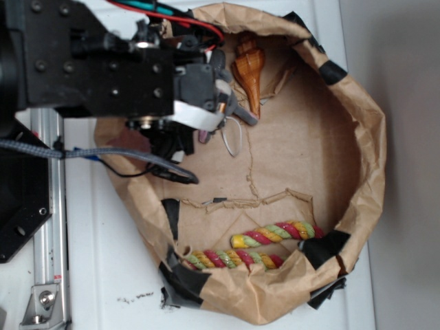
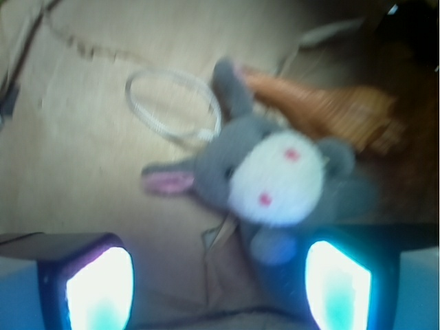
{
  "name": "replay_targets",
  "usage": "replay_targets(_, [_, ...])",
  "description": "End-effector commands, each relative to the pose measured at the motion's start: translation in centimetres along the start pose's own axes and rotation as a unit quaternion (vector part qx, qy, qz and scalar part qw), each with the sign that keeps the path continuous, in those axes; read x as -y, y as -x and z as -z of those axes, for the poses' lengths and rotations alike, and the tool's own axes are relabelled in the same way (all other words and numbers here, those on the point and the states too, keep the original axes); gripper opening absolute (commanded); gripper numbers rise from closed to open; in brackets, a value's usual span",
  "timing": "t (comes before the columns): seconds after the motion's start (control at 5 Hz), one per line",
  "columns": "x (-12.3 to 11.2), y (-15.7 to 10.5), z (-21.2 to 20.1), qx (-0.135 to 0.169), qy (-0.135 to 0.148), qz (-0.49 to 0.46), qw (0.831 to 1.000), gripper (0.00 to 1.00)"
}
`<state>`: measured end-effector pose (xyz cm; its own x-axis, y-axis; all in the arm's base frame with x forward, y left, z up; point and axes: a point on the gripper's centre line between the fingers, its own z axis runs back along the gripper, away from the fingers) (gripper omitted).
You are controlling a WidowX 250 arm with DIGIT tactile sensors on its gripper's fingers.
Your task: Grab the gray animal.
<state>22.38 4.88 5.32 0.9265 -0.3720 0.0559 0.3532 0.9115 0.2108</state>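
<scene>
Robot arm point(image 1: 103, 69), conch shell point(image 1: 249, 72), twisted rope point(image 1: 275, 237)

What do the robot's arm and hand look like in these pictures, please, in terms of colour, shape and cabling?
The arm is built of boxy matte black segments with visible screws. Red and teal wires run along its top, and a braided black cable trails off to one side. The hand has black housing with a pale grey band; in the wrist view its two fingers appear as glowing white pads tinted cyan.

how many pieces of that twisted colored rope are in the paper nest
2. One rope piece lies near the lower right wall; the other rope piece sits just below-left by the taped rim. The arm may hide more.
</scene>
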Motion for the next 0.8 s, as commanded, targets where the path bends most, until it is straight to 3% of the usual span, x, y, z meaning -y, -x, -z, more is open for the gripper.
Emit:
replay_targets(0.0, [-1.4, -0.2, 2.6, -0.027, 0.02, -0.021, 0.999, 1.0])
replay_targets(0.2, [-0.8, -1.0, 2.9, -0.014, -0.013, -0.004, 1.0, 1.0])
replay_targets(0.4, [-3.0, -2.2, 2.7, -0.009, -0.041, -0.02, 0.999, 1.0])
replay_targets(0.6, [-4.0, -2.5, 3.0, -0.016, -0.049, -0.029, 0.998, 1.0])
